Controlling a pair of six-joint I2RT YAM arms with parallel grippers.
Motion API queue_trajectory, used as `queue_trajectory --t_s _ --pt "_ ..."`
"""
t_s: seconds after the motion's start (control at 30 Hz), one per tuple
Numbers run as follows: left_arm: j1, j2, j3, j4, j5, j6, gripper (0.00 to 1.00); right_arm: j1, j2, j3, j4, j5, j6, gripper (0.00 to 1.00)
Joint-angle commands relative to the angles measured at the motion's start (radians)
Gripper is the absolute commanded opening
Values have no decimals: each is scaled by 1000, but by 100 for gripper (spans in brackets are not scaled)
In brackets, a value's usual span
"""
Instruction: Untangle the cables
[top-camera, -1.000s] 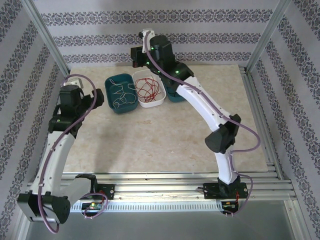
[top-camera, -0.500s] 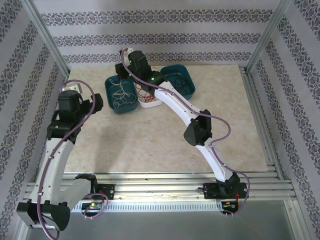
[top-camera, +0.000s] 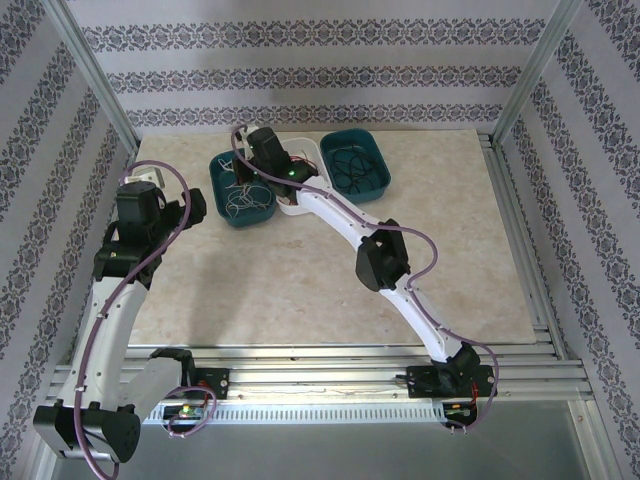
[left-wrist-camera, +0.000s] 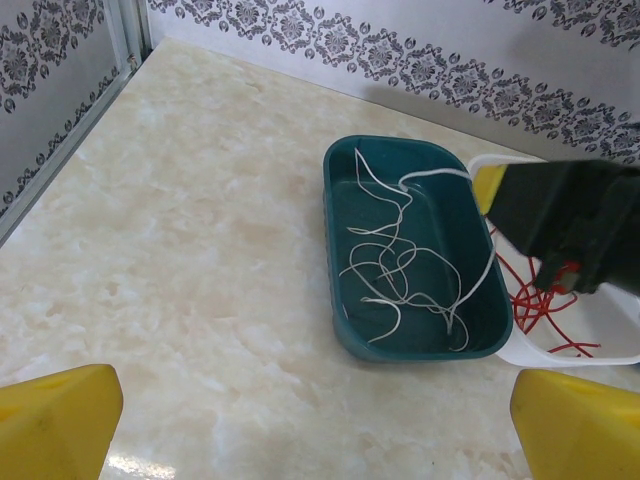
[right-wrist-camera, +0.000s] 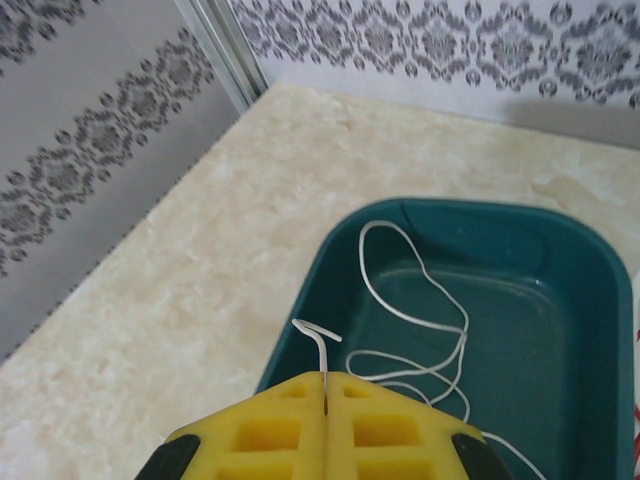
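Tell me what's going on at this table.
The right gripper is shut on the end of a thin white wire that trails into the white tangle in the left teal plastic tray. The left gripper hangs open nearby, holding nothing. Red wires lie in the white tray, black wires in the right teal tray.

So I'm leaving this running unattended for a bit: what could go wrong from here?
The right gripper pinches the white wire near its short end, so it could slip out when pulled. That wire runs down into the tangle in the teal tray; lifting may drag the whole bunch, or the tray, along. The red wires lie in the next tray, where a trailing loop might snag.
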Motion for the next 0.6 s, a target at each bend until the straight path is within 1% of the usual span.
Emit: queue_trajectory --t_s 0.0,0.27,0.33,0.37,0.4,0.43,0.57 --pt "12 -12 -19 -21 -3 -17 99 9 39 39 -9 27 -35 0" --pt "12 3 -35 -8 19 -24 99 4 101 48 -21 57 -58 0" --pt "12 8 -36 -5 26 -26 99 1 111 48 -25 54 -56 6" --pt "12 9 -38 -4 28 -28 99 0 114 48 -26 50 -56 12" --pt "13 12 -37 -5 30 -28 99 -3 115 49 -27 46 -53 22" --pt "12 13 -37 -5 30 -29 99 -6 115 54 -30 40 -53 27" --pt "12 18 -39 -7 28 -32 99 -14 80 71 -44 34 -66 37"
